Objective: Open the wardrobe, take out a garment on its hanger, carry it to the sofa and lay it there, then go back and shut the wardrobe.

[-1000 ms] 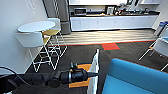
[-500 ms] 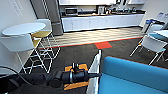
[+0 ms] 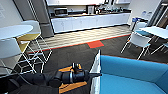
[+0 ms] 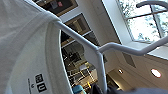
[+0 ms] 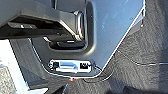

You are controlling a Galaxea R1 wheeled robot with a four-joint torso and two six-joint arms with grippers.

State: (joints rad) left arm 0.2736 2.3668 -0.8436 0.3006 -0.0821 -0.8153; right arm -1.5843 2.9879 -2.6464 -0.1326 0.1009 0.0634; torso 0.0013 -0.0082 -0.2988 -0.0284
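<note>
Beside the near arm of the sofa (image 3: 130, 75), you see the garment (image 3: 95, 72) hanging edge-on as a thin white sheet, its lower part level with the blue seat. Your left arm reaches in from the picture's left, and its left pincer (image 3: 96, 74) meets the garment at the hanger; whether the fingers are clamped on it you cannot tell from this angle. From the left wrist, the garment (image 4: 25, 50) hangs close to the lens, its collar draped over the hanger (image 4: 100, 53), whose slim white shoulder bar and neck run across a ceiling and a window. From the right wrist you see dark robot bodywork over dark carpet; the right pincer's state cannot be told. Beyond the sofa lie dark carpet (image 3: 75, 53) with an orange patch (image 3: 94, 44), a white round table (image 3: 12, 31) with a yellow stool (image 3: 27, 37), white chairs (image 3: 138, 40), and a kitchen counter (image 3: 90, 21) along the far wall.
</note>
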